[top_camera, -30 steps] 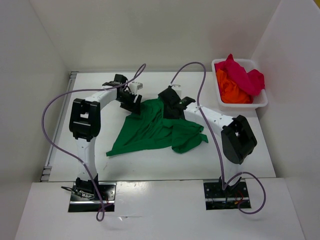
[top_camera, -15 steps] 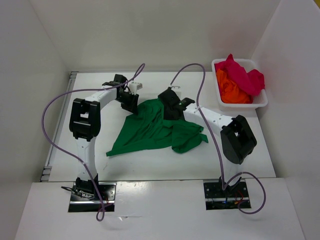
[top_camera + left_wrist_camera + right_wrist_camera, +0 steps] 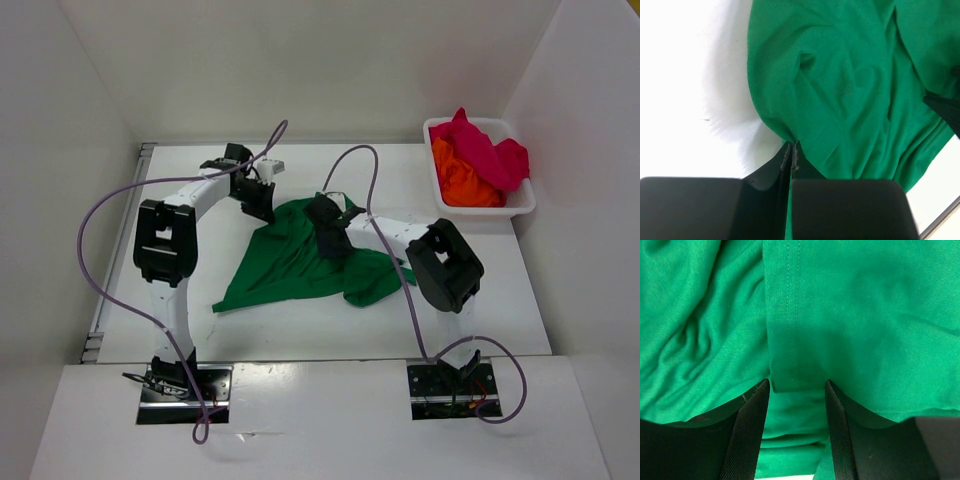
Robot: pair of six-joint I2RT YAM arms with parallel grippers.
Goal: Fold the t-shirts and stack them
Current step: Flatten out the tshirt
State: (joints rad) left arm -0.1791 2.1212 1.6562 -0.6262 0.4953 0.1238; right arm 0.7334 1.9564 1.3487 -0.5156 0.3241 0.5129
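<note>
The soft green cloth t-shirt (image 3: 300, 265) lies rumpled mid-way across the white table (image 3: 480, 300). The left gripper (image 3: 791, 148) is clamped on its far-left edge, fingertips together with cloth pinched between them. The right gripper (image 3: 797, 390) sits low on the shirt's middle, fingers parted astride a stitched hem band. The plain orange t-shirt (image 3: 462, 182) and magenta-red t-shirt (image 3: 490, 150) are heaped in the white plastic basket (image 3: 520, 208), far right.

Overhead, from above and behind the arm bases (image 3: 185, 385), tilted down over the whole table (image 3: 300, 330). From each wrist, aimed down at very close range (nearly nothing but cloth in the right one). Shared across all three: the green t-shirt (image 3: 300, 262).
</note>
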